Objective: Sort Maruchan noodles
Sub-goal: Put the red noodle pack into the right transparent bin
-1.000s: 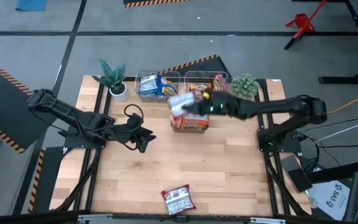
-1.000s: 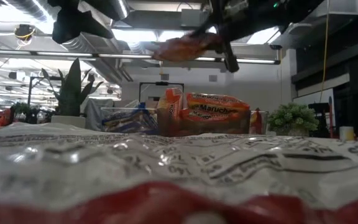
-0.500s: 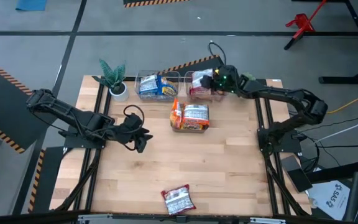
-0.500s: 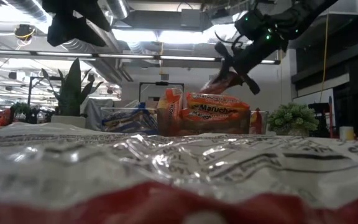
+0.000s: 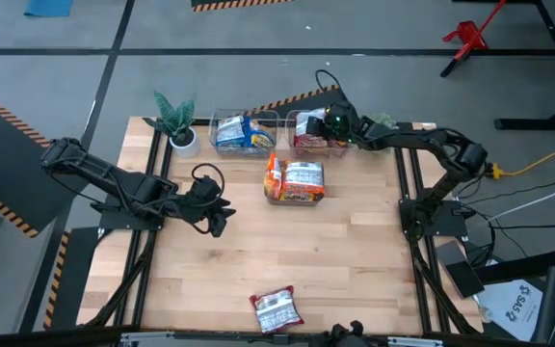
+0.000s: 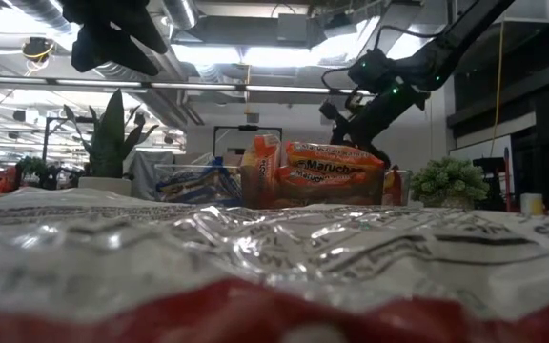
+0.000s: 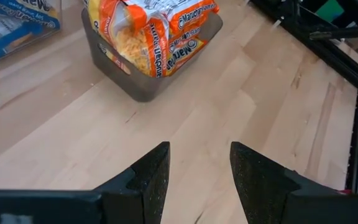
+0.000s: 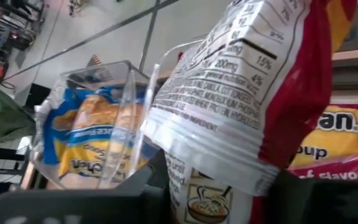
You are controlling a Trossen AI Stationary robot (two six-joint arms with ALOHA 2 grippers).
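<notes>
The right gripper [image 5: 324,123] reaches over the far edge of the table and sits above the right-hand clear bin [image 5: 328,146]. Its fingers are clamped on a red-white packet [image 8: 247,106], whose nutrition panel fills the right wrist view, with the packet's lower end pinched between them. In the low view the same gripper [image 6: 351,112] hangs just above and behind the grey tray [image 6: 315,195]. Under the held packet, more red packets [image 8: 334,140] lie in that bin, and the neighbouring clear bin [image 8: 114,134] holds blue-white packets [image 5: 241,132].

The left gripper [image 7: 199,177] hovers over bare wood near the table's left side, its fingers [image 7: 154,177] spread apart with nothing between them. In the high view this gripper [image 5: 215,207] is well apart from all the packets.

Just in front of the two bins, the dark grey tray [image 5: 295,200] carries a stack of orange packets [image 5: 297,179], one standing on edge at its left end; the left wrist view shows them [image 7: 154,31] crowded in the tray. One more red-white packet [image 5: 276,310] lies alone near the table's front edge, so near the low camera that it fills the lower half of that view [image 6: 274,276].

A small potted plant [image 5: 176,120] stands at the far left corner and a round green plant [image 6: 448,181] at the far right
</notes>
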